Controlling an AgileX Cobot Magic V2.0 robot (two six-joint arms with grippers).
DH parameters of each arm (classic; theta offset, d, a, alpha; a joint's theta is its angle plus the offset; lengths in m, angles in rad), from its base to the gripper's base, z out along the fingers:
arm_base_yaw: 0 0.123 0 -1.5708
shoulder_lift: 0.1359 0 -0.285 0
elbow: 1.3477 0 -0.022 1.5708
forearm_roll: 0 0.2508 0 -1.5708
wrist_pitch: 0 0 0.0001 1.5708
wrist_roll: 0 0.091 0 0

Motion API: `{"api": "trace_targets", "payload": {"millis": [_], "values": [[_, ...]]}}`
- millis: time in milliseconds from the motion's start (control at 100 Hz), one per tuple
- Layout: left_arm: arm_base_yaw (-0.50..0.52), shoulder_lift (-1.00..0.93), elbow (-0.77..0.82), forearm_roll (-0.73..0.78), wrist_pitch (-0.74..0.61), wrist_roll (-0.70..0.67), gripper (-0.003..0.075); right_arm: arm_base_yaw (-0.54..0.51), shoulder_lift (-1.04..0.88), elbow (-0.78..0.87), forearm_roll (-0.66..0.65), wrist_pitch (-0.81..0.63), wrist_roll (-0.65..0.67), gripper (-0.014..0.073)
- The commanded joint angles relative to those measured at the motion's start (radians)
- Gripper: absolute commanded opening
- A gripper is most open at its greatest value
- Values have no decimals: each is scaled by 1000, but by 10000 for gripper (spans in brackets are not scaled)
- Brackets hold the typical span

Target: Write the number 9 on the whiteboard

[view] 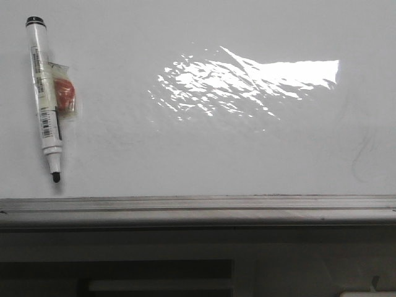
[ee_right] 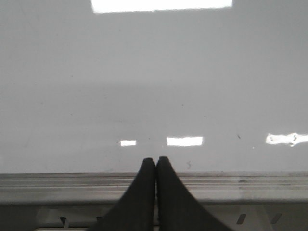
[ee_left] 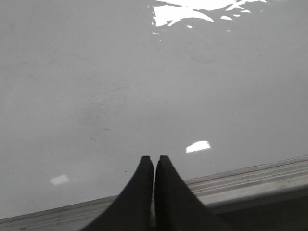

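Note:
The whiteboard [view: 204, 154] fills the front view, glossy white, with a bright glare patch at its centre right. No number 9 shows on it; only a faint grey curved smudge [view: 364, 154] marks the right side. A white marker [view: 44, 93] with a black end cap lies at the far left, its bare black tip towards the rail, a red tag taped to its side. Neither gripper shows in the front view. My left gripper [ee_left: 154, 159] is shut and empty over the board's lower edge. My right gripper [ee_right: 156, 160] is shut and empty over the rail.
A grey metal rail [view: 198, 207] runs along the board's lower edge, also in the left wrist view [ee_left: 250, 180] and the right wrist view [ee_right: 240, 185]. Below it lies a dark frame with an opening [view: 124, 272].

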Motion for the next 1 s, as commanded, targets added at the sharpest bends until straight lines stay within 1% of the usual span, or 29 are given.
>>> {"api": "trace_targets", "payload": {"millis": [0,550,650,820,990], "values": [[-1,-28,19,-5,-83,-3,-20,-6,-16,29,-11,-45,-2,-69],[-1,-28,19,-5,-97,-3,-20,-6,-16,29,-11,-45,-2,-69],[-1,-28,19,-5,-163,-3,-20,-6,-16,29,-11,-93,-2,-69],[-1,-28,19,18,-210,-3,-20,-6,-16,29,-9,-250,-2,-69],[1,-28,19,18,-237,-3,-20,-6,-16,29,-9,-302,-2,-69]]}}
